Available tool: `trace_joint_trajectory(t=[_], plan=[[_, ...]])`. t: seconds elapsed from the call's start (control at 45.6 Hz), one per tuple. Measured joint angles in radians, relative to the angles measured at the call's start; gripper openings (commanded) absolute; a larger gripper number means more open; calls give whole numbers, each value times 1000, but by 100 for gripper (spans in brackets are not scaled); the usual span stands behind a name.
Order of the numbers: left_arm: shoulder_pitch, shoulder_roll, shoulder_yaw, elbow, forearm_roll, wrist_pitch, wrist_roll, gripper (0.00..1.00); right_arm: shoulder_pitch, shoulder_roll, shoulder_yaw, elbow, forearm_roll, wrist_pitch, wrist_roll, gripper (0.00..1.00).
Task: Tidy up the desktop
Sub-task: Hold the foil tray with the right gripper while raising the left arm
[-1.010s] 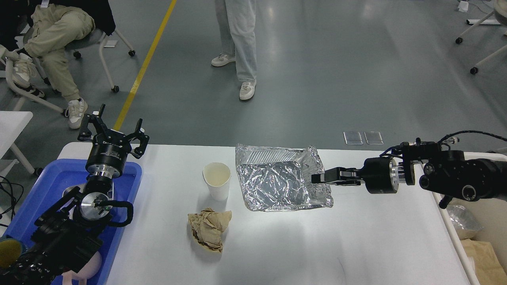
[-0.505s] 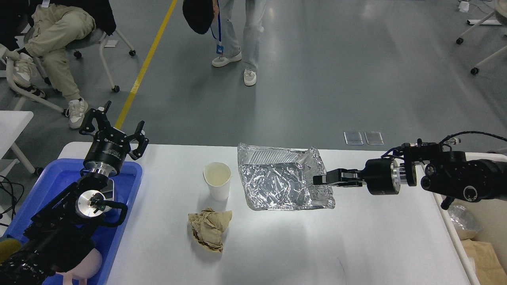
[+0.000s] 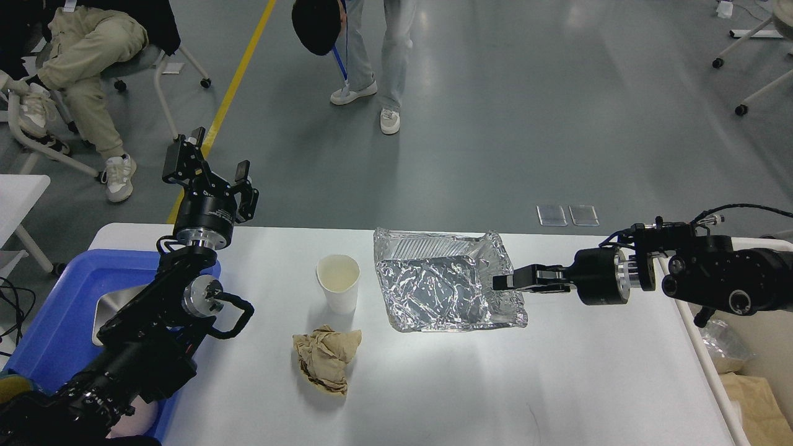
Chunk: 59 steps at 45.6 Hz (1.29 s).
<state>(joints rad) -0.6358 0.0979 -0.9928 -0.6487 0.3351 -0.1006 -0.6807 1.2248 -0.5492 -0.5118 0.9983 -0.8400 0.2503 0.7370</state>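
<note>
At far left, above the back corner of the desktop (image 3: 471, 384), the left gripper (image 3: 210, 166) points up and away with its fingers spread apart, holding nothing. Below its arm a blue tray (image 3: 68, 310) sits at the desktop's left end. Moving right, a white paper cup (image 3: 338, 282) stands upright, and a crumpled brown paper wad (image 3: 326, 357) lies just in front of it, nearer the robot. Next comes a crinkled foil tray (image 3: 443, 288). The right gripper (image 3: 505, 282) reaches in level from the right, its fingers pinched onto the foil tray's right rim. The desktop is a wide white surface filling the lower view. Beyond it is grey floor with a yellow line (image 3: 229, 93), a seated person (image 3: 80, 68) and a standing person (image 3: 365, 56).
</note>
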Motion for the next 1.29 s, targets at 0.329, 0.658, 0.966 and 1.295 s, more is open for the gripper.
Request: trace_joint_trajectory(t=[0.329, 0.658, 0.966, 1.295], plan=[[-111, 137, 364, -96, 11, -94, 282, 96, 4, 9, -16, -3, 1, -2, 0, 0], [-179, 590, 699, -448, 9, -49, 381, 96, -3, 10, -10, -7, 1, -7, 1, 0], [-187, 972, 751, -653, 165, -39, 374, 94, -1, 26, -5, -12, 0, -18, 1, 0], [-186, 1137, 691, -837, 249, -3, 384, 95, 2, 24, -5, -9, 1, -23, 1, 0]])
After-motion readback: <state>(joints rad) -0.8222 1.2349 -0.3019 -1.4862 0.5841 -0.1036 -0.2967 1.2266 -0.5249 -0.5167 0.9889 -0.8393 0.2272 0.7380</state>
